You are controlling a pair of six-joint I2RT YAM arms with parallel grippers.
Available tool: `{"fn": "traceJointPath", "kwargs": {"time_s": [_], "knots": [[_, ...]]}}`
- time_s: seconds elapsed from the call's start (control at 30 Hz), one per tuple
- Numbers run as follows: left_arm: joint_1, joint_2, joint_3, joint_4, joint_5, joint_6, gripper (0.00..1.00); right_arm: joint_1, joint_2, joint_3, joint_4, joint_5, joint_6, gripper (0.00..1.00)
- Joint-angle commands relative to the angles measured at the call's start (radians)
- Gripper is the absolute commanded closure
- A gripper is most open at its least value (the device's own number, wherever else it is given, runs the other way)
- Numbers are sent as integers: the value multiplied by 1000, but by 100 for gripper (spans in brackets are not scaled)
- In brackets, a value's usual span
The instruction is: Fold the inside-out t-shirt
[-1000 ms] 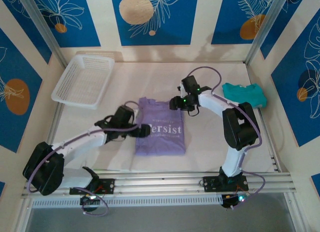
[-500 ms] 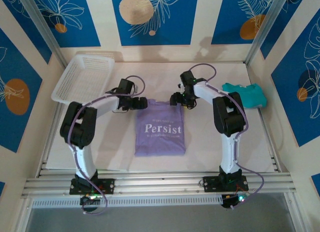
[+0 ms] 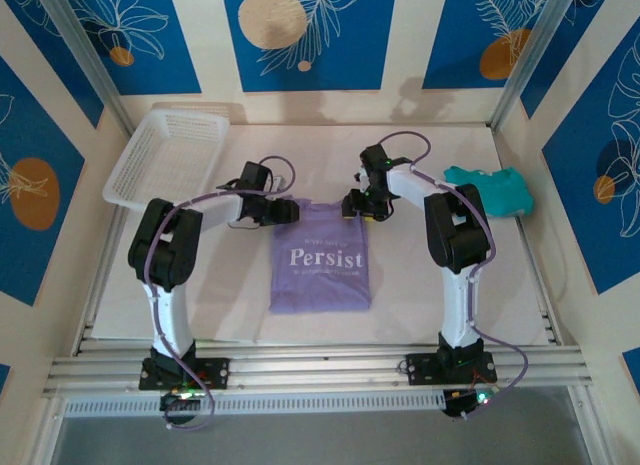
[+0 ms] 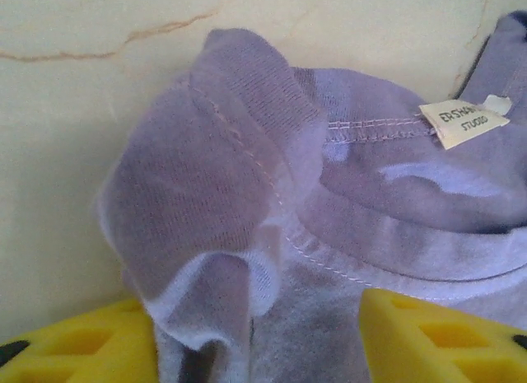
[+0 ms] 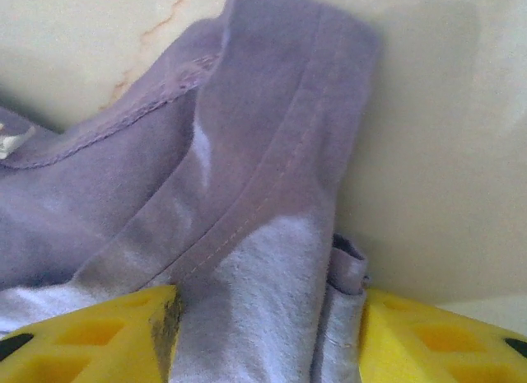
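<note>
Narrowing since a moment ago, left gripper and right gripper each pinch a shoulder of the t-shirt, apparently readying a fold.

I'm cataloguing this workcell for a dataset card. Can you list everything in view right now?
t-shirt: one, lavender with white "Persist" lettering, flat at the table's centre
neck label: one, cream, at the shirt's collar seam
basket: one, white plastic, far left of the table
teal garment: one, bunched at the far right
table cover: one, white, under everything
wall panels: several, blue and cream, around the table
left arm: one, white and black, reaching to the shirt's far left corner
right arm: one, same colours, reaching to its far right corner
left pincer: one, yellow fingers, shirt fabric between them
right pincer: one, yellow fingers, shirt fabric between them
</note>
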Motion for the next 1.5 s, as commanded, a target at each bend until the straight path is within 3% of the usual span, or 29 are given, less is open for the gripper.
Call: {"fn": "traceJointPath", "kwargs": {"time_s": [0.0,0.57,0.77,1.17,1.3,1.47], "knots": [[-14,12,-27,10,79,-8,48,7,17,-14,11,-49,4,48],[-9,56,-4,39,62,-18,81,-14,31,-22,62,-130,-12,79],[6,22,-33,86,65,-30,99,-29,-45,-86,151,-163,-24,94],[66,-109,-20,196,38,-68,100,-83,-248,-148,323,-188,-9,100],[83,-112,79,200,27,-78,100,-113,-245,-53,352,-222,9,100],[100,-64,340,135,15,-71,100,-154,-197,186,325,-254,17,100]]}}
